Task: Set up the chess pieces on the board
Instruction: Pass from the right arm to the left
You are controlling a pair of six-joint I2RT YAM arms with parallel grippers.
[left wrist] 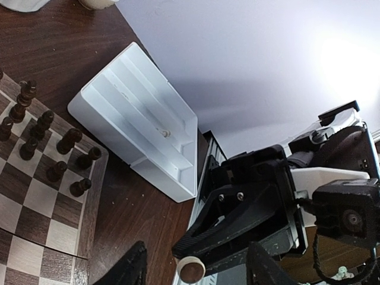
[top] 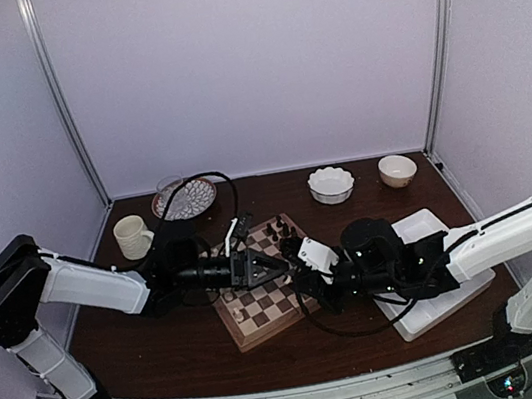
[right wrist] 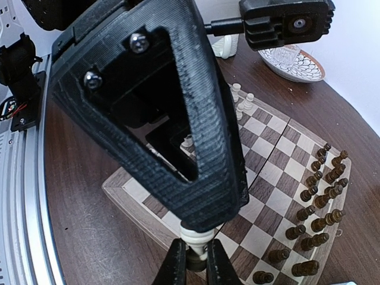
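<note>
The board [top: 264, 313] lies mid-table, with dark brown pieces [top: 276, 228] in rows at its far right edge and a few cream chess pieces [right wrist: 240, 98] near its far left corner. My right gripper [right wrist: 193, 262] is shut on a cream chess piece [right wrist: 195, 236] and holds it over the board's near edge [right wrist: 139, 196]. My left gripper [left wrist: 196, 270] is open, its fingers spread on either side of that piece's round base [left wrist: 192, 269]. One left finger [right wrist: 178, 119] fills the right wrist view. Both grippers meet above the board [top: 285, 269].
A white tray [top: 430, 226] lies right of the board, with one cream piece [left wrist: 165, 133] in a groove. A cup [top: 133, 236], a patterned plate [top: 185, 202] with a glass on it, and two bowls [top: 331, 185] [top: 397, 170] stand at the back.
</note>
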